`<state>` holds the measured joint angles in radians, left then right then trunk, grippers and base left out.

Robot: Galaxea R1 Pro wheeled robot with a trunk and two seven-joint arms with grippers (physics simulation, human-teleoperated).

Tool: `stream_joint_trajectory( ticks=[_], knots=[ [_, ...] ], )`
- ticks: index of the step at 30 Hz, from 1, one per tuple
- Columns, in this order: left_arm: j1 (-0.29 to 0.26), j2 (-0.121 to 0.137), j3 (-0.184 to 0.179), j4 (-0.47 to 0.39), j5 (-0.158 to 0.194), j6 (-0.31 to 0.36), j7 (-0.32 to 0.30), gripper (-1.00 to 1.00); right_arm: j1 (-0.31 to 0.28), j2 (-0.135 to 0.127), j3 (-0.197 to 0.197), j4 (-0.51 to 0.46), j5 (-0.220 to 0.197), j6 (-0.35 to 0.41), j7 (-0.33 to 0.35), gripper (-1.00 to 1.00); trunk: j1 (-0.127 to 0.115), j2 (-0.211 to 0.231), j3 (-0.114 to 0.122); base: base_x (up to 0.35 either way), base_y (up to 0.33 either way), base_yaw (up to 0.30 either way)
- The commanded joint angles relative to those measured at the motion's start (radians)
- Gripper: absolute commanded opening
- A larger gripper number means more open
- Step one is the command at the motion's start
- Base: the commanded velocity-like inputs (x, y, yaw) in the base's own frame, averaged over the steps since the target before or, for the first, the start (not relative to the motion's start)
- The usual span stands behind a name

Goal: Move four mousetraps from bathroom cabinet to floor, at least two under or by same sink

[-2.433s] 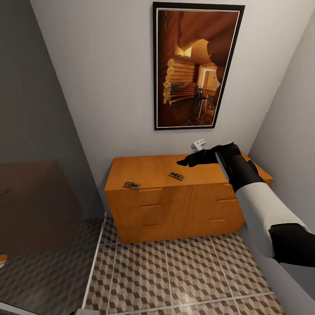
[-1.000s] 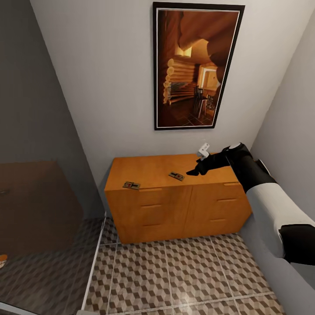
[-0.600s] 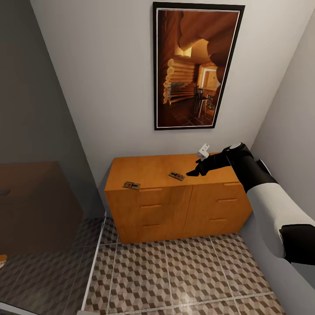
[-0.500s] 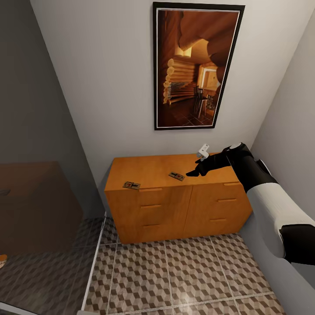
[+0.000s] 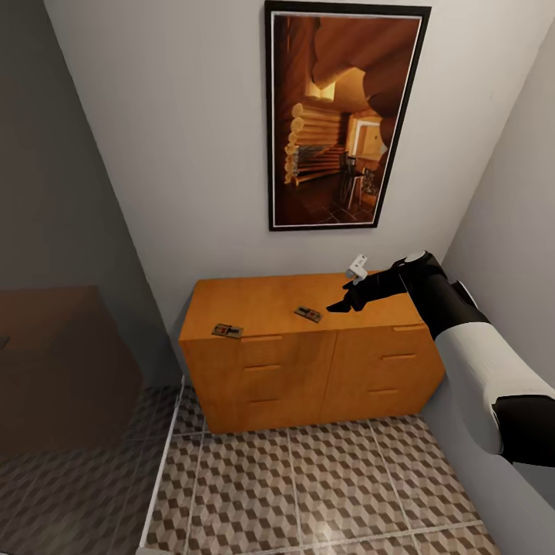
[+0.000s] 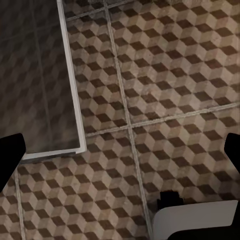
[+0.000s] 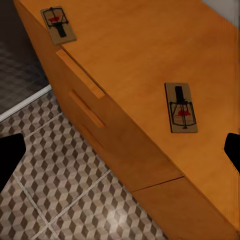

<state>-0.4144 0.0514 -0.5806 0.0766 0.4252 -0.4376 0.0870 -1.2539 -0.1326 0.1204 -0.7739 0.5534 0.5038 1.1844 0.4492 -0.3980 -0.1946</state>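
Note:
The orange-brown cabinet (image 5: 308,370) stands against the back wall. Two mousetraps lie on its flat top: one (image 5: 307,314) near the middle, one (image 5: 227,331) at the front left corner. My right gripper (image 5: 339,306) hovers just above the top, slightly right of the middle mousetrap, open and holding nothing. In the right wrist view the nearer mousetrap (image 7: 181,107) and the corner one (image 7: 59,24) both show between the spread fingertips (image 7: 10,157). My left gripper (image 6: 120,152) is open over the cube-patterned bathroom floor (image 6: 165,85).
A tall framed picture (image 5: 343,116) hangs above the cabinet. A dark glass partition (image 5: 69,362) with a white floor strip (image 6: 75,100) bounds the left side. A grey wall (image 5: 516,216) stands close on the right. Patterned floor (image 5: 308,493) lies before the drawers.
My right gripper came down and to the right toward the cabinet top, then held nearly still. The whole picture shifted slightly, so the camera moved. Both mousetraps stayed put.

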Motion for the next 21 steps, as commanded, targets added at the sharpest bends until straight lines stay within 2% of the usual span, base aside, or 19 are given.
stream_joint_trajectory(
  ticks=[1,17,21],
  knots=[
    [-0.001,-0.001,-0.008,0.003,0.004,-0.005,0.002,1.00,-0.001,-0.001,0.002,-0.001,0.002,0.009,0.004,1.00,0.001,-0.002,-0.002,0.116,-0.100,0.000],
    [-0.001,-0.002,-0.008,0.003,0.004,0.002,0.001,1.00,-0.001,-0.001,0.002,0.032,0.002,0.006,0.003,1.00,0.001,-0.002,-0.002,0.031,-0.035,0.000],
    [-0.001,-0.002,-0.008,0.003,0.004,0.002,0.001,1.00,-0.001,-0.001,0.002,0.055,0.002,-0.016,0.001,1.00,0.001,-0.002,-0.002,0.001,-0.001,0.000]
  ],
)
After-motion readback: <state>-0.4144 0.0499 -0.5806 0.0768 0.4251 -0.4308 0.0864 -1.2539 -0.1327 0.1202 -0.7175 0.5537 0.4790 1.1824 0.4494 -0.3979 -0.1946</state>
